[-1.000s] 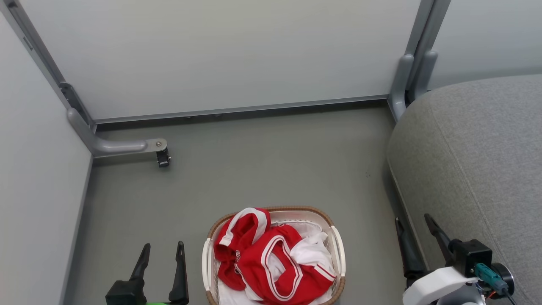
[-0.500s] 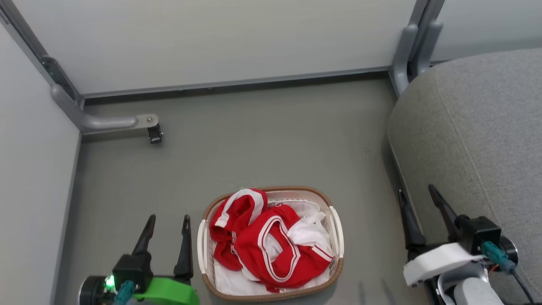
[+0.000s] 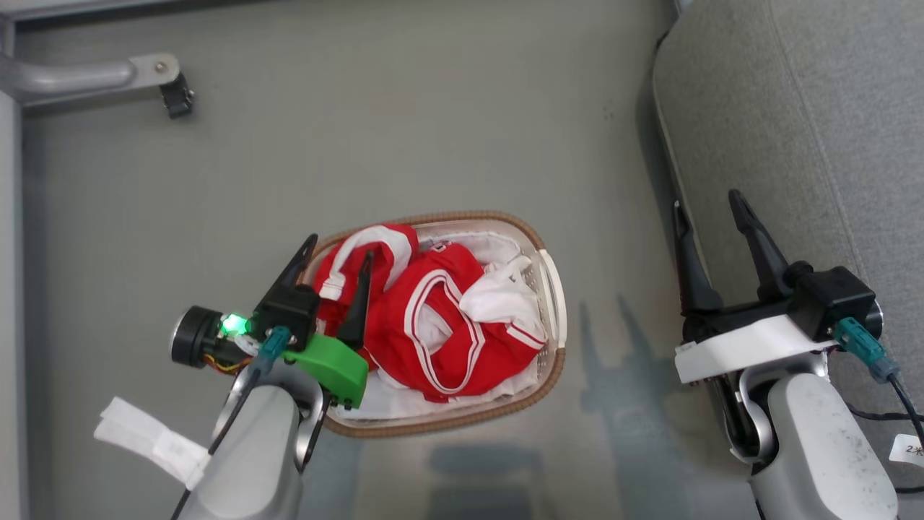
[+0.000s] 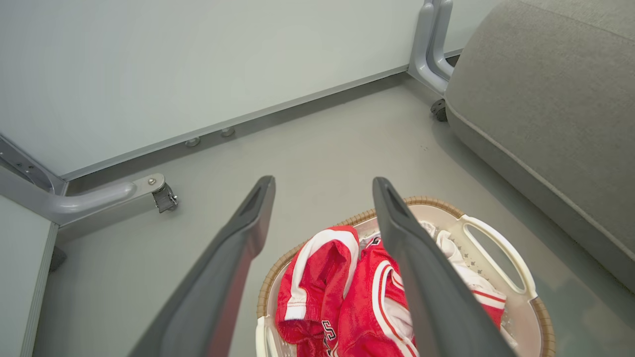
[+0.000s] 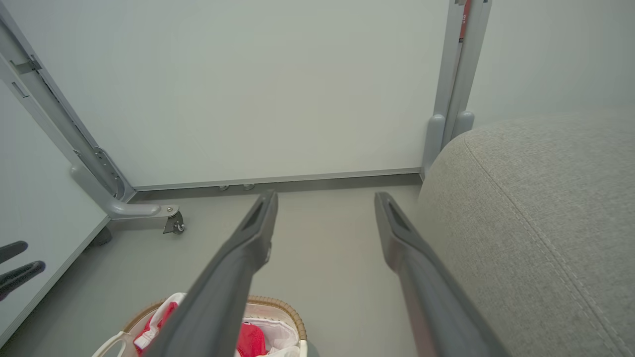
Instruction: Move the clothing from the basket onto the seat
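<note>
The clothing [image 3: 433,325], two bright red soft sports garments with white stripe trim and white panels, lies bunched in the small oval white perforated plastic basket with a brown woven rim [image 3: 462,216], which stands on the grey floor [image 3: 397,130]. My left claw [image 3: 341,246] hangs over the left end of that basket with its two long dark fingers spread wide and nothing between them. In the head view its outer finger lies along the woven rim and its inner finger crosses the red cloth. Whether that finger touches the fabric, I cannot tell. Along my left wrist's line of sight, the red heap sits below and between my fingers, reaching past the right-hand one, with the basket's white side handle beyond it. My right claw [image 3: 705,201] is also released and empty, fingers apart. It hovers where the floor meets the large grey woven-fabric upholstered seat cushion [image 3: 794,130], which lies just to its right. The basket and the clothing are well off to this claw's left, apart from it.
</note>
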